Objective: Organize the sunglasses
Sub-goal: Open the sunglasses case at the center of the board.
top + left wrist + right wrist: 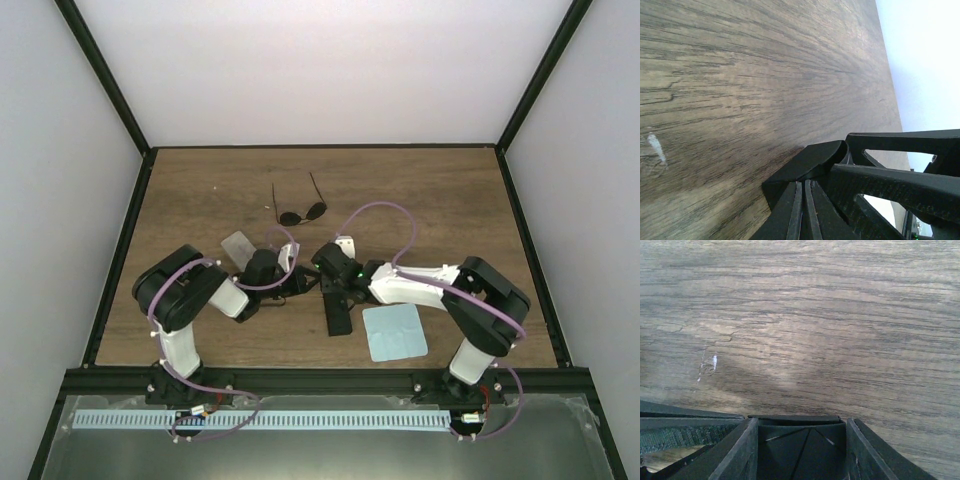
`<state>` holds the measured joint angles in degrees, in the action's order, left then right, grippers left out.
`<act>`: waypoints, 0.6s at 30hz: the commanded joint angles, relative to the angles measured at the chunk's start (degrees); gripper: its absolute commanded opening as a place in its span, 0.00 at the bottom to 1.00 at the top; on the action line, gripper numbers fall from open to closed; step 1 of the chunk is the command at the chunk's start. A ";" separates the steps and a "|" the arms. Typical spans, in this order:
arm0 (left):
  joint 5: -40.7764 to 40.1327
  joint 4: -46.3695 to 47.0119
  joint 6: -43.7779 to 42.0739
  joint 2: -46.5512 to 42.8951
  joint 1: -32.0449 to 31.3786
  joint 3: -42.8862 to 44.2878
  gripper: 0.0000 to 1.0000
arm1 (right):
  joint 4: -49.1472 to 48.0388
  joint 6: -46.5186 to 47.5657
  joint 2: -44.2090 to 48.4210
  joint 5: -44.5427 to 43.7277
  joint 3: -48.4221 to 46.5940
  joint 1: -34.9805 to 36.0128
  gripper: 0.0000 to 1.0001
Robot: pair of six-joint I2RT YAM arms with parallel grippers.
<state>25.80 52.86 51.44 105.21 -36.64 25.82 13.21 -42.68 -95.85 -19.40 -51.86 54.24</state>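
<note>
Fingers of the left gripper (803,200) are pressed together. The right gripper (800,425) stands part-spread, with a black case (338,312) filling its gap. The sunglasses (301,212) lie unfolded on the table (430,200), a little beyond both grippers, lenses nearest them, arms pointing away, lens row running left to right. I judge the left gripper has the straighter reach.

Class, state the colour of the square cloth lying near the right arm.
The cloth is plain light blue, clearest in the top external view.
</note>
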 commanded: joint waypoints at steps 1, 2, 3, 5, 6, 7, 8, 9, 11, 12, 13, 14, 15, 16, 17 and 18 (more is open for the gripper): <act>-1.19 -1.18 -0.15 1.92 -0.38 0.37 0.04 | -6.66 1.42 2.90 8.09 1.39 0.15 0.32; -1.19 -1.28 -0.19 1.88 -0.36 0.43 0.04 | -6.92 1.45 3.24 8.37 1.59 0.01 0.32; -1.24 -1.31 -0.13 1.88 -0.38 0.45 0.04 | -7.28 1.64 3.68 8.75 1.92 -0.20 0.32; -1.28 -1.60 -0.28 1.97 -0.36 0.61 0.04 | -8.60 1.84 4.71 10.24 2.87 -0.64 0.32; -1.28 -1.73 -0.29 1.97 -0.36 0.71 0.04 | -9.54 1.93 5.24 11.40 3.50 -1.04 0.32; -1.28 -1.74 -0.36 2.08 -0.36 0.76 0.04 | -10.39 2.00 5.77 12.53 4.21 -1.49 0.32; -1.28 -1.79 -0.26 2.06 -0.36 0.80 0.04 | -11.20 2.09 6.26 13.68 5.11 -1.91 0.32; -1.28 -1.80 -0.24 2.09 -0.36 0.81 0.04 | -12.06 2.15 6.70 14.71 5.82 -2.32 0.32; -1.36 -1.82 -0.26 2.02 -0.36 0.89 0.04 | -14.11 2.36 7.66 17.36 7.46 -3.34 0.32; -1.37 -1.87 -0.34 2.11 -0.36 0.97 0.04 | -15.41 2.41 8.22 18.89 8.39 -3.90 0.32; -1.38 -1.92 -0.37 2.12 -0.37 0.98 0.04 | -16.74 2.35 8.73 20.86 9.29 -4.56 0.32; -1.37 -1.91 -0.34 2.12 -0.36 0.98 0.04 | -17.82 2.26 9.16 22.46 10.18 -5.19 0.32; -1.38 -1.91 -0.31 2.23 -0.36 1.05 0.04 | -18.98 2.25 9.56 23.87 10.91 -5.72 0.32; -1.42 -1.89 -0.29 2.26 -0.42 1.07 0.04 | -20.15 2.25 9.88 25.37 11.69 -6.26 0.32; -1.38 -1.94 -0.32 2.26 -0.43 1.11 0.04 | -21.30 2.27 10.19 27.00 12.37 -6.78 0.32; -1.37 -2.03 -0.36 2.27 -0.42 1.20 0.04 | -22.62 2.17 10.43 28.85 12.96 -7.34 0.32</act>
<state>26.04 53.06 51.46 105.43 -36.64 25.89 -1.32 -41.34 -87.68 -4.62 -40.18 47.11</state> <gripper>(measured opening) 0.044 0.456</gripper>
